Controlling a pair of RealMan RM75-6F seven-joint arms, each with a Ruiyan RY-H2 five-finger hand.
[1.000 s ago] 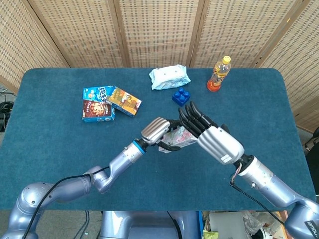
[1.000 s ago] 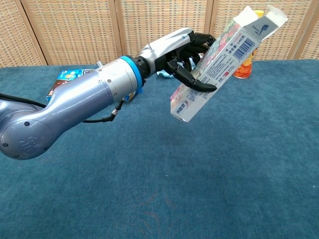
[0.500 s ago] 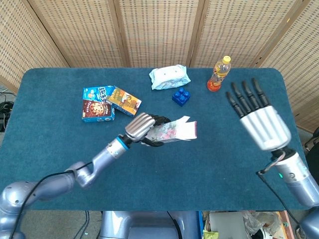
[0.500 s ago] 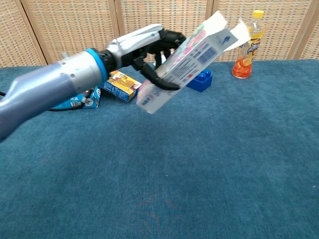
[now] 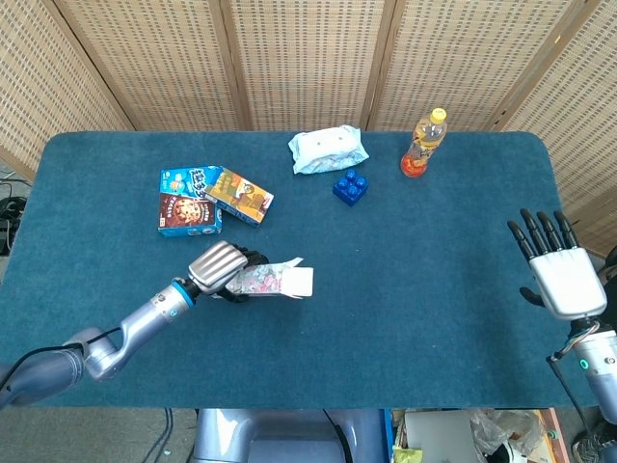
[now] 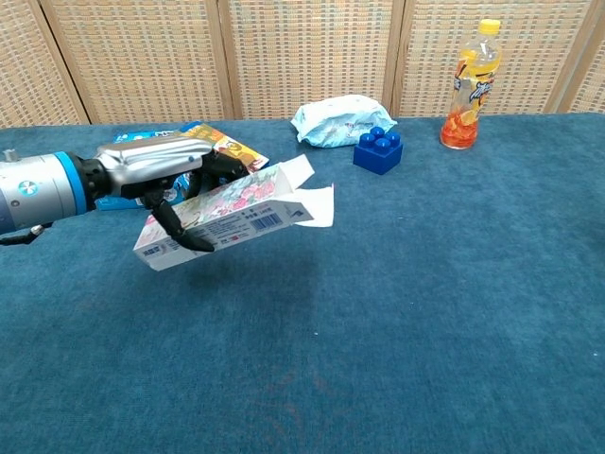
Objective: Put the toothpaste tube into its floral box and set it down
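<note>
My left hand (image 5: 218,268) (image 6: 161,180) grips the floral toothpaste box (image 5: 274,281) (image 6: 232,216) near its closed end. The box lies almost level a little above the blue table, with its open end flaps pointing right. The toothpaste tube does not show in either view; whether it is inside the box I cannot tell. My right hand (image 5: 556,268) is far off at the table's right edge, fingers spread, holding nothing. It is out of the chest view.
Cookie boxes (image 5: 190,199) (image 6: 222,148) lie at the back left. A wipes pack (image 5: 329,149) (image 6: 342,119), a blue brick (image 5: 351,186) (image 6: 378,150) and an orange drink bottle (image 5: 422,144) (image 6: 470,87) stand along the back. The table's edge (image 5: 289,403) runs close below the left arm.
My left hand has carried the box down and to the left, tipping it from steeply upright to nearly level. My right hand drew back from the box to the right edge.
</note>
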